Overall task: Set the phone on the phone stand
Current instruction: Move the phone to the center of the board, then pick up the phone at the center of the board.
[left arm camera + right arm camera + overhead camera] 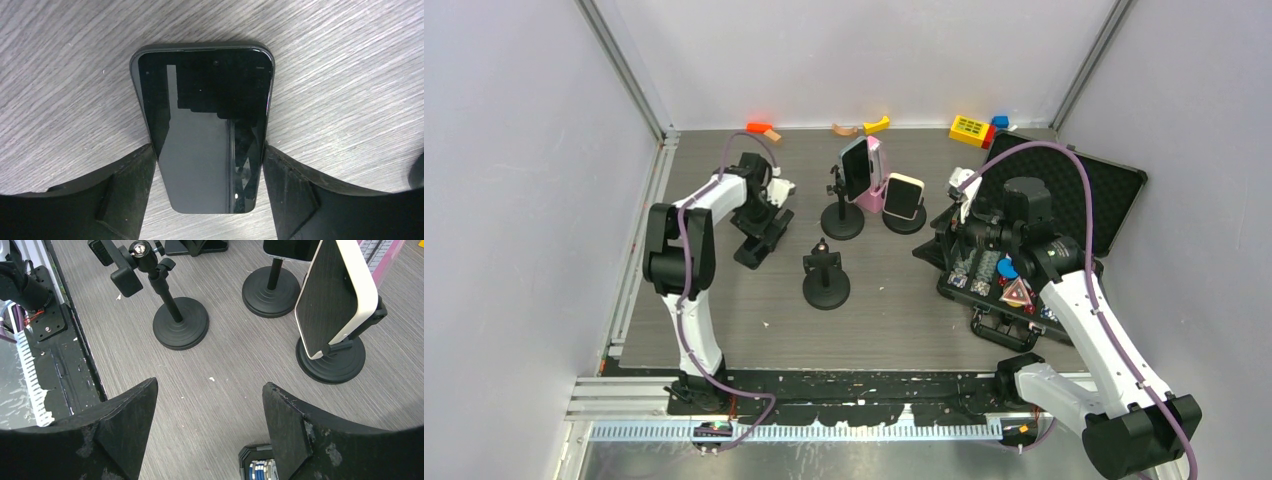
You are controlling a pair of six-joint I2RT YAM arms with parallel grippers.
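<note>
A black phone [205, 125] with a dark glossy screen lies between my left gripper's [209, 150] fingers, which are closing on its two long edges just above the grey table. In the top view this gripper [762, 222] is at the left of the table with the phone [761, 247] under it. An empty black phone stand [826, 275] with a round base stands mid-table, right of the left gripper; it also shows in the right wrist view [175, 315]. My right gripper [210, 390] is open and empty, hovering over the table's right side [946, 232].
Two other stands hold phones: a black one [854, 170] and a white-cased one [904, 197], the latter also in the right wrist view [335, 295]. An open black case [1064, 190] with poker chips [260, 471] lies at the right. Small toys [971, 130] sit along the back wall.
</note>
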